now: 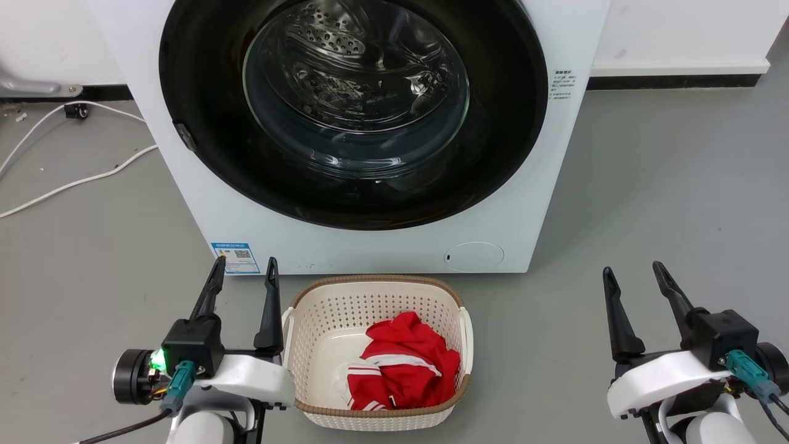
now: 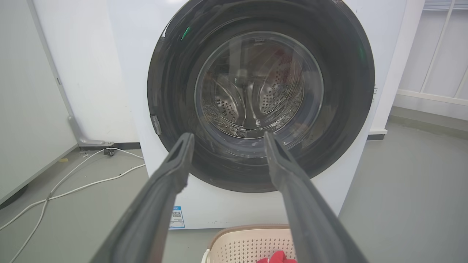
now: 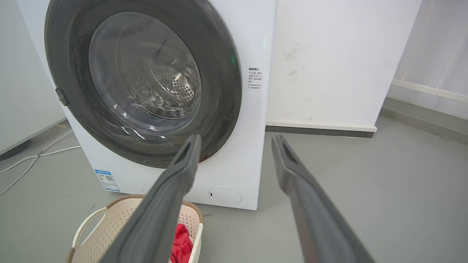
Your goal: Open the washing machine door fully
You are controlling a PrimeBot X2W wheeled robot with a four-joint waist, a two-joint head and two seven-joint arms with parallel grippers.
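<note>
1. Both tools sit low and near: left gripper (image 1: 245, 262) and right gripper (image 1: 633, 268), fingers spread wide, nothing held, well apart from the door.
2. washing machine door (image 1: 354, 111): shut, flush on the front of the washing machine (image 1: 370, 253), spanning nearly its full width.
3. Orientation: the glossy face and glass bowl point straight out at the robot. It's a round disc, so no long axis; the disc's own axis runs horizontal, front to back.
4. Small grey tab (image 1: 185, 137) on the door's left edge looks like the latch side, so the hinge is probably on the right. That's a judgement; no hinge is visible.
5. Risk: the black ring is slick with nothing to grab. Fingers could slip off the tab, or a pull at the hinge side would do nothing.
6. Risk: if it swings right, the right arm may sit in the arc and stop it short of fully open.
7. Risk: the basket (image 1: 376, 279) with a red garment (image 1: 404, 364) sits on the floor (image 1: 647, 185) just beside the machine's bottom front edge, under the door. A reaching arm could knock it.
8. Risk: white cables (image 1: 74, 182) lie on the floor to the machine's left and could snag the base if it shifts that way.
</note>
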